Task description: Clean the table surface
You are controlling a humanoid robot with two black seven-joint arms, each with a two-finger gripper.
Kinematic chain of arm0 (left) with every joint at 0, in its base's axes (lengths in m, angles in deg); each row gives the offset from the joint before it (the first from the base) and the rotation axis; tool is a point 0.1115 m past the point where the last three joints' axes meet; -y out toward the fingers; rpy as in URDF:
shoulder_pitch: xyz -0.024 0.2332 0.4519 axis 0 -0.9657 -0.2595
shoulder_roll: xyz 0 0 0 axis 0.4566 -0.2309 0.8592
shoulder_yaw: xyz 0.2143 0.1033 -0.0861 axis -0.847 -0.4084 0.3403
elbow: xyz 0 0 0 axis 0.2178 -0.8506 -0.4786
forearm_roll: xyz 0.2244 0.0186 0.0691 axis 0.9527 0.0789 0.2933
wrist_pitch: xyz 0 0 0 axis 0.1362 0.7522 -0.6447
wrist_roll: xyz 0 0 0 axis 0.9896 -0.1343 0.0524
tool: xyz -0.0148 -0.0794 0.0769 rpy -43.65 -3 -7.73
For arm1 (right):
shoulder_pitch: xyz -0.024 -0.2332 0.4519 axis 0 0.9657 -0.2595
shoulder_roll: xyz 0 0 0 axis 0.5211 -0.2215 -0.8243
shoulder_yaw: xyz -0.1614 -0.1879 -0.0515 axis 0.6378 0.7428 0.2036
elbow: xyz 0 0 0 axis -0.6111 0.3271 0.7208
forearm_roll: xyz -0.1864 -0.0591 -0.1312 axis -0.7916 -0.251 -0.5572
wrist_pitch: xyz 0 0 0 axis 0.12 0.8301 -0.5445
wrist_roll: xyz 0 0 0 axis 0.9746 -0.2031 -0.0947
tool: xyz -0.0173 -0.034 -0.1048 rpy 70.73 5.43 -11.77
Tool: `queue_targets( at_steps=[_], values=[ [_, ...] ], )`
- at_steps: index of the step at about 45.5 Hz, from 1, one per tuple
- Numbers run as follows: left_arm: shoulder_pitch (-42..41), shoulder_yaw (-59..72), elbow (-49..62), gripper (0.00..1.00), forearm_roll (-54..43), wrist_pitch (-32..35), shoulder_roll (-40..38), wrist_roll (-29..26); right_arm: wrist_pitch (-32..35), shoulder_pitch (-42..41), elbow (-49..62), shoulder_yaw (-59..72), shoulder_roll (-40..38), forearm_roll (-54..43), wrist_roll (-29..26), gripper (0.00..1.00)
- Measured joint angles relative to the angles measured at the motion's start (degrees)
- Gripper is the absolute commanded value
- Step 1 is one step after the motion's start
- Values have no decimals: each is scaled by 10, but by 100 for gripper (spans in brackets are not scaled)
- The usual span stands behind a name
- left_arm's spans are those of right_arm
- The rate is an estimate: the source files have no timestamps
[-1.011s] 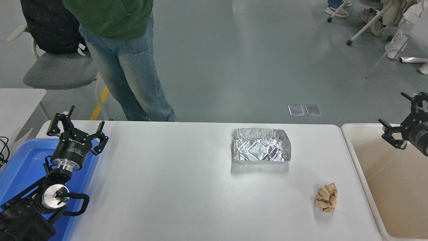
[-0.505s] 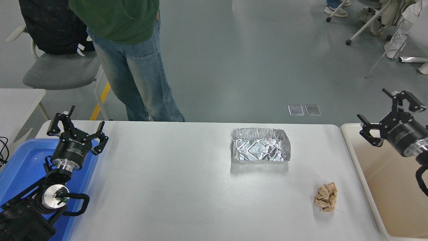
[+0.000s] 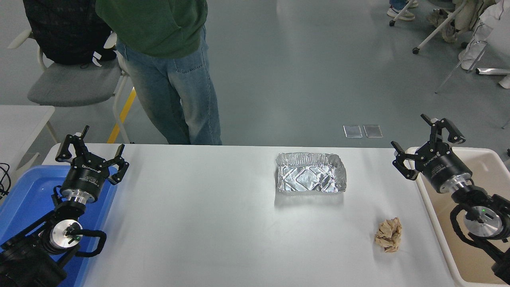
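The white table surface (image 3: 199, 223) fills the lower middle of the head view. On it sit a crinkled foil tray (image 3: 310, 172) right of centre and a crumpled brown paper ball (image 3: 389, 235) near the front right. My right gripper (image 3: 426, 145) hangs open and empty over the table's right edge, up and to the right of the paper ball. At the lower left my left gripper (image 3: 89, 150) is parked open above the table's left end.
A cream tub (image 3: 490, 159) stands against the table's right edge, under the right arm. A blue bin (image 3: 28, 191) sits at the left under the left arm. A person in jeans and a green top (image 3: 171, 71) stands at the far side, beside a grey chair (image 3: 71, 81).
My right arm has swung left from the picture's right edge, from over the cream tub to the table's right edge. The person has stepped to the right. The left arm is still.
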Motion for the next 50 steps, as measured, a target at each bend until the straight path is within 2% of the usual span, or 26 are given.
queue_targets(
  at_steps=[13, 23, 37, 50],
  values=[
    [0, 0, 0, 99, 0, 0, 0, 0, -58, -55, -9, 98, -1, -96, -27, 99],
    [-1, 1, 0, 99, 0, 0, 0, 0, -97, -101, -30, 154, -10, -188, -83, 99],
    [-1, 1, 0, 99, 0, 0, 0, 0, -113, -145, -63, 189, -18, -382, -182, 99],
    [-1, 1, 0, 99, 0, 0, 0, 0, -133, -199, -73, 256, -17, -501, -195, 99]
  ],
)
